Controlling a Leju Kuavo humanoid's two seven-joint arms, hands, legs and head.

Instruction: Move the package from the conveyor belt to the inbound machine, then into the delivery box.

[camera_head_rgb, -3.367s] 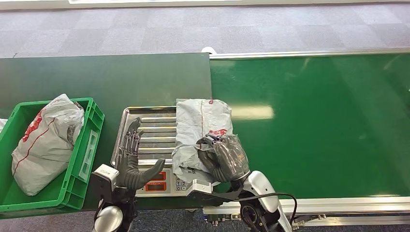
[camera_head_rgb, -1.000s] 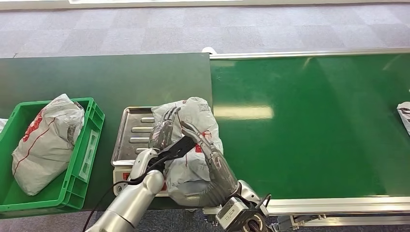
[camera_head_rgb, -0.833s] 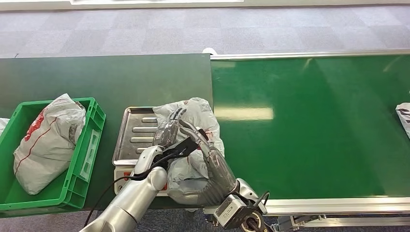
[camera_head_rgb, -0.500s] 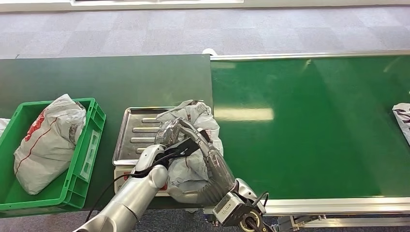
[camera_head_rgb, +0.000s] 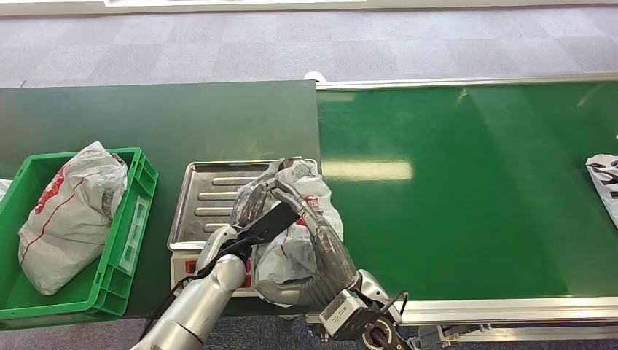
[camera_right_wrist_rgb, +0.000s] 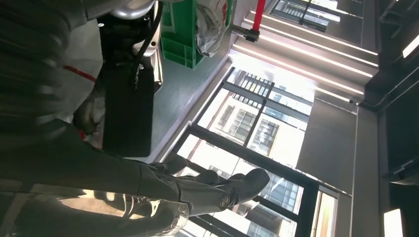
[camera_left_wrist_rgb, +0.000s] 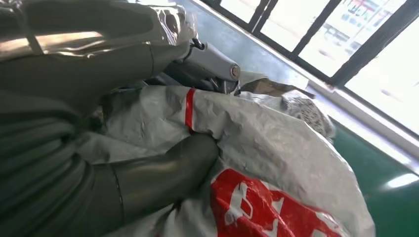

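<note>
A grey plastic package [camera_head_rgb: 309,191] with red print is bunched up between my two hands, over the right part of the inbound machine's steel tray [camera_head_rgb: 206,198]. My left hand [camera_head_rgb: 251,209] presses on its left side, fingers pointing away from me. My right hand [camera_head_rgb: 322,246] cups its right side and underside. In the left wrist view my thumb [camera_left_wrist_rgb: 163,173] pushes into the package [camera_left_wrist_rgb: 281,148]. The right wrist view has my right hand's fingers [camera_right_wrist_rgb: 197,190] against windows, with the green delivery box [camera_right_wrist_rgb: 184,29] beyond. That delivery box [camera_head_rgb: 135,211] stands left of the machine and holds another grey package [camera_head_rgb: 69,215].
The bright green conveyor belt [camera_head_rgb: 466,189] runs to the right of the machine. A second grey package [camera_head_rgb: 605,177] lies on the belt at the right edge. A dark green table [camera_head_rgb: 160,117] carries the machine and the box. The machine's red display [camera_head_rgb: 193,266] faces me.
The package lay flat under my right hand; now both hands hold it bunched up, and over the last second it drew in. The package on the belt has moved further in from the right.
</note>
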